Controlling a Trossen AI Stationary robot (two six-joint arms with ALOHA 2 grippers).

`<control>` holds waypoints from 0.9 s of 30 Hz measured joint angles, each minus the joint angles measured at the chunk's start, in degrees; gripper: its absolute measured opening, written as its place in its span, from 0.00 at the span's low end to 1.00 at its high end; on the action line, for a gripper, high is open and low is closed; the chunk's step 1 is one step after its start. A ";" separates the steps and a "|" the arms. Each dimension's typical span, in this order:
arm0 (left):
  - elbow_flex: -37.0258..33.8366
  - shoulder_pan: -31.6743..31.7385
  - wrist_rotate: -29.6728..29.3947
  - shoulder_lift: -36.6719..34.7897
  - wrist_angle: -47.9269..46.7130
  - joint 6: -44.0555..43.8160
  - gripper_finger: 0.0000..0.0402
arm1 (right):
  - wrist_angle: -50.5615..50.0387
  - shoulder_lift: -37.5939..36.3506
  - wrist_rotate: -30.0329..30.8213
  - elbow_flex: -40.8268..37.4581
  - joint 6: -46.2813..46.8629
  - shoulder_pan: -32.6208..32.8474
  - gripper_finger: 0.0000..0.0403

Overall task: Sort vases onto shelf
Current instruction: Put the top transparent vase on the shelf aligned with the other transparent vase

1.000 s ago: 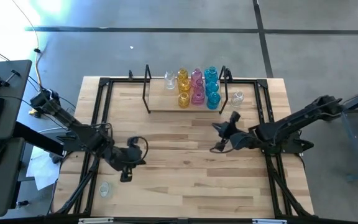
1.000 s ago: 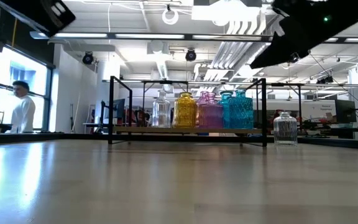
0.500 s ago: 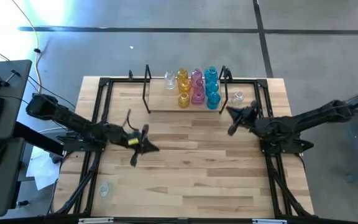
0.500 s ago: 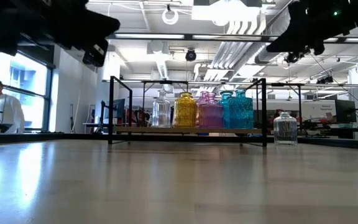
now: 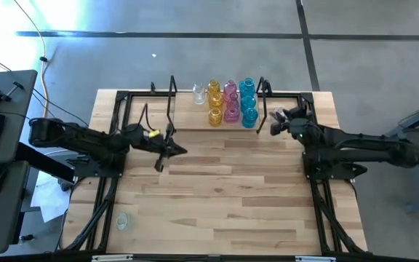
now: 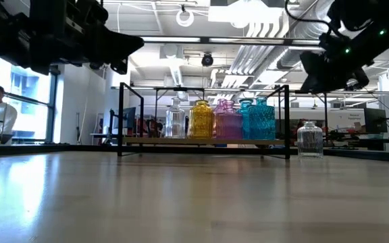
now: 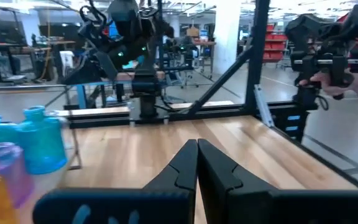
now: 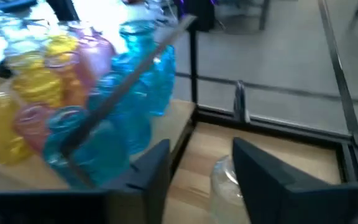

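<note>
The near half of the wooden table (image 5: 217, 211) lies bare — wide room for moving. The left gripper (image 5: 167, 149), jaws shut on nothing, hovers mid-table before the shelf (image 5: 217, 125). On it stand upright amber, pink and blue vases (image 5: 231, 102). The right wrist view shows the right gripper (image 8: 197, 162), jaws parted, just over a clear vase (image 5: 278, 113) beside the shelf's right posts.

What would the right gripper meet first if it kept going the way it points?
Most likely the clear vase standing on the table beside the shelf: it sits between the open fingers of the right gripper, though depth is hard to judge.
</note>
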 joint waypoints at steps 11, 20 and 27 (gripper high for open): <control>0.00 8.45 5.24 0.00 0.22 0.18 0.00 | 0.10 8.58 -8.28 0.00 1.98 -17.26 0.64; 0.00 8.86 5.23 0.00 -0.16 1.66 0.00 | 6.29 18.93 -13.51 0.00 1.98 -21.60 0.63; 0.00 8.86 5.20 0.00 -0.16 1.71 0.00 | 7.52 23.03 -13.27 0.09 4.12 -22.72 0.61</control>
